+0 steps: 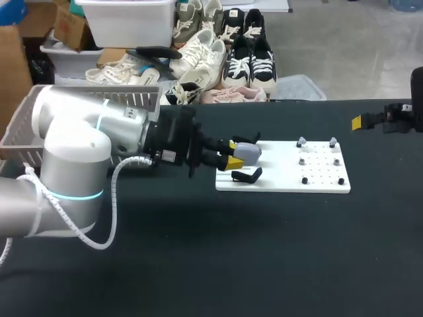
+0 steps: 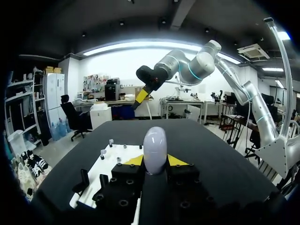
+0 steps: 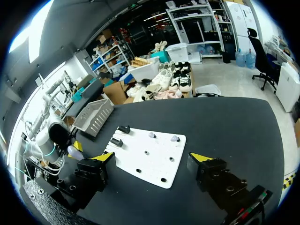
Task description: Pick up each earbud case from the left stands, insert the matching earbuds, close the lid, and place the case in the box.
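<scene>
While the left tool (image 1: 232, 154) is clamped on a pale grey earbud case (image 1: 247, 152) above the white board's (image 1: 284, 179) left end, the right tool (image 3: 153, 157) hangs spread apart. Inserting the earbuds (image 1: 301, 141), closing the lid and boxing seemingly remain.

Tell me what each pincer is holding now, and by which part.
The left pincer is shut on the pale earbud case, gripping its near end from both sides; the rounded far end sticks out. The right pincer is open, holding nothing.
</scene>
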